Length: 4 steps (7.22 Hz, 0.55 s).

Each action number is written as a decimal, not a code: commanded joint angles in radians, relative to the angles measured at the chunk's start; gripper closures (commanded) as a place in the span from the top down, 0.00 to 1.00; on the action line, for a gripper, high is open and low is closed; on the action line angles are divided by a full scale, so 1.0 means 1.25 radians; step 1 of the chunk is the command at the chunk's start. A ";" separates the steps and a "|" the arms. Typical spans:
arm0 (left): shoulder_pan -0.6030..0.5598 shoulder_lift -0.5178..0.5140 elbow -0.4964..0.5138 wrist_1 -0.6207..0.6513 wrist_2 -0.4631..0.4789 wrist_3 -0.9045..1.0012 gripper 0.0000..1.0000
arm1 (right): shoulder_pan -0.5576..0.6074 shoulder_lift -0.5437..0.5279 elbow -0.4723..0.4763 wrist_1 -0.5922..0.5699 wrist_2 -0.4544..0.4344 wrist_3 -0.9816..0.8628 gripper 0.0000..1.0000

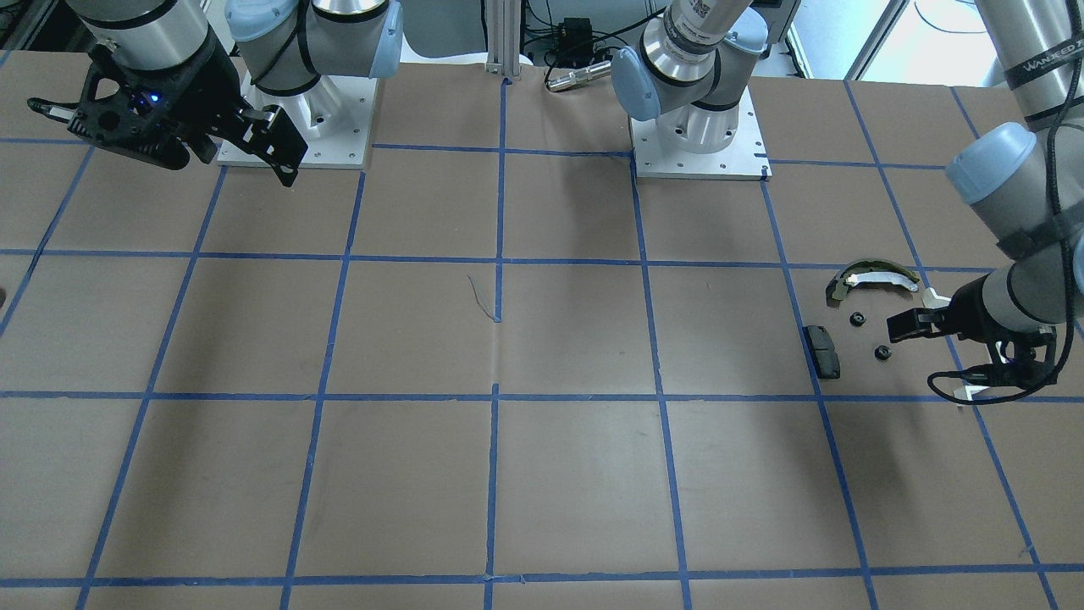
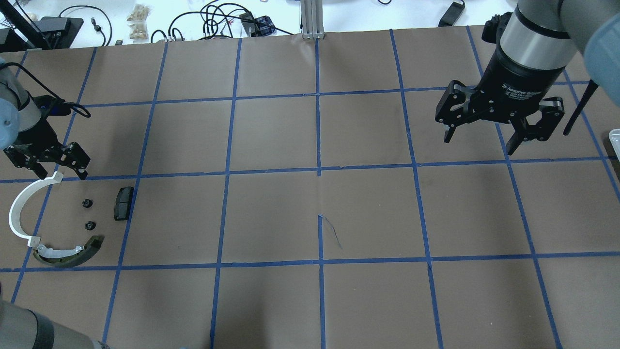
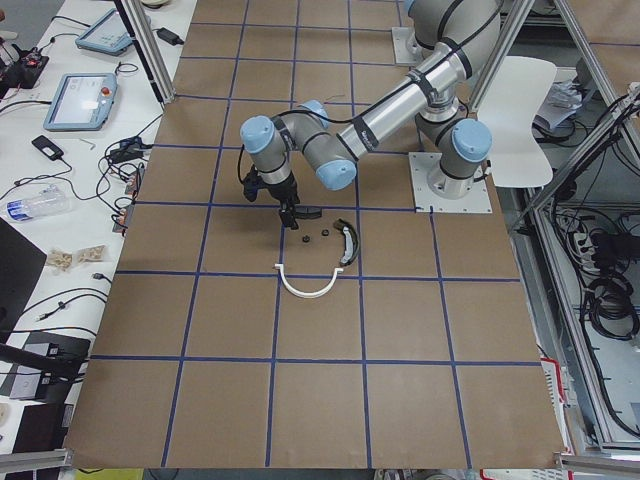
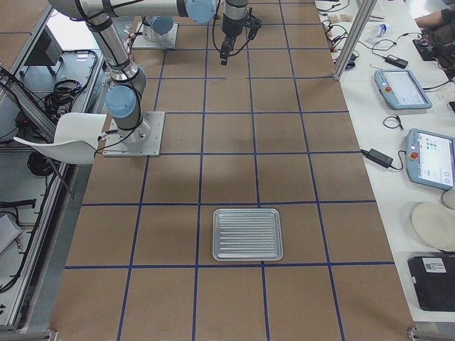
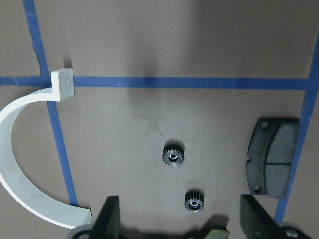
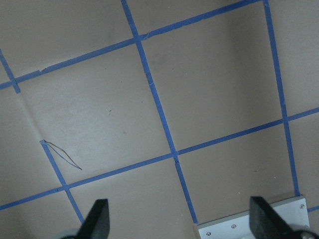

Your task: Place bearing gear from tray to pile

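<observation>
Two small black bearing gears point(image 5: 173, 156) point(image 5: 194, 200) lie on the table inside the pile, also seen from overhead point(image 2: 86, 203) point(image 2: 89, 225). The pile holds a white half-ring strip point(image 2: 17, 213), an olive-and-white curved shoe point(image 2: 68, 256) and a black pad point(image 2: 123, 203). My left gripper point(image 2: 60, 172) is open and empty, hovering over the pile's far edge; its fingertips point(image 5: 110, 214) frame the nearer gear. My right gripper point(image 2: 479, 141) is open and empty, high over bare table. The ribbed metal tray point(image 4: 247, 234) looks empty.
The table is brown paper with a blue tape grid. The two robot base plates point(image 1: 699, 157) point(image 1: 296, 135) stand at the robot's side. Cables and clutter point(image 2: 218, 19) lie beyond the far edge. A tray corner point(image 2: 615, 133) shows at the overhead view's right edge.
</observation>
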 commanded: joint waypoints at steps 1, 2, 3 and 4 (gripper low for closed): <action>-0.125 0.030 0.169 -0.251 -0.042 -0.194 1.00 | 0.000 -0.001 -0.001 -0.001 -0.003 0.001 1.00; -0.214 0.030 0.283 -0.342 -0.091 -0.319 1.00 | 0.000 -0.001 -0.002 -0.001 -0.007 0.001 1.00; -0.286 0.046 0.356 -0.379 -0.095 -0.359 0.94 | 0.000 -0.001 -0.002 -0.001 -0.003 0.001 1.00; -0.320 0.072 0.388 -0.399 -0.102 -0.363 0.94 | 0.000 -0.001 -0.006 -0.001 0.000 0.000 1.00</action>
